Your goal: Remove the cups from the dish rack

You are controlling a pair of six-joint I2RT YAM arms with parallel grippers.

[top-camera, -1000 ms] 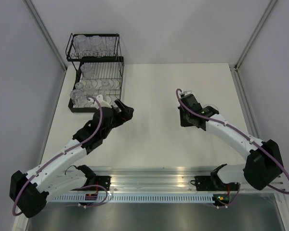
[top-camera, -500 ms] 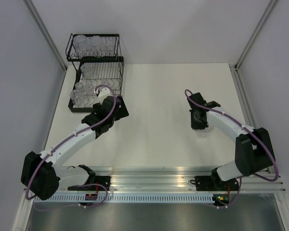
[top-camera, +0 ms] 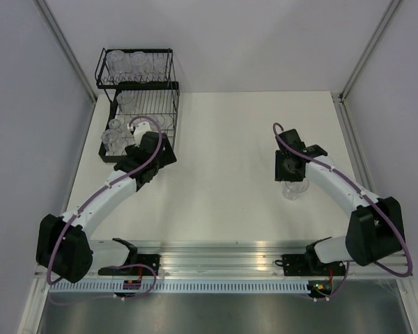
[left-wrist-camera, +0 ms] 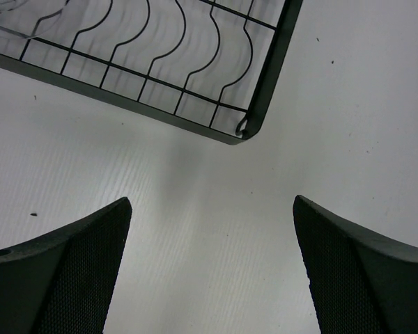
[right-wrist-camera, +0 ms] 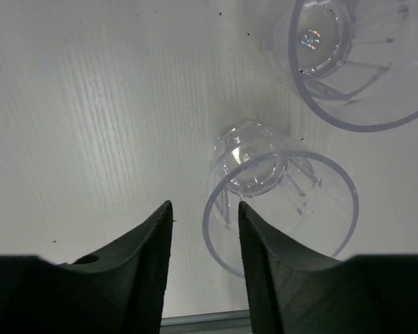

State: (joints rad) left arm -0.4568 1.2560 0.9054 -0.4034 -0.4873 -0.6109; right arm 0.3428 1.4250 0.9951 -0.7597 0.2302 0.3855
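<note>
The black wire dish rack (top-camera: 174, 104) stands at the far left of the table, with clear cups on its upper tier (top-camera: 132, 66) and at its lower front (top-camera: 117, 137). My left gripper (top-camera: 157, 152) is open and empty, low over the table just in front of the rack's near corner (left-wrist-camera: 247, 129); its fingers are spread wide (left-wrist-camera: 211, 202). My right gripper (top-camera: 290, 174) is open (right-wrist-camera: 205, 205). Its jaws straddle the rim of a clear cup (right-wrist-camera: 279, 198) that stands upright on the table (top-camera: 292, 189). A second cup (right-wrist-camera: 362, 62) stands just beyond it.
White table (top-camera: 223, 139) with grey walls around it. A metal rail (top-camera: 223, 261) with the arm bases runs along the near edge. The right arm's elbow (top-camera: 376, 229) sits near the right side.
My right gripper has carried a cup to the right, set it on the table and loosened on it. My left gripper has moved left and back to the rack's front corner.
</note>
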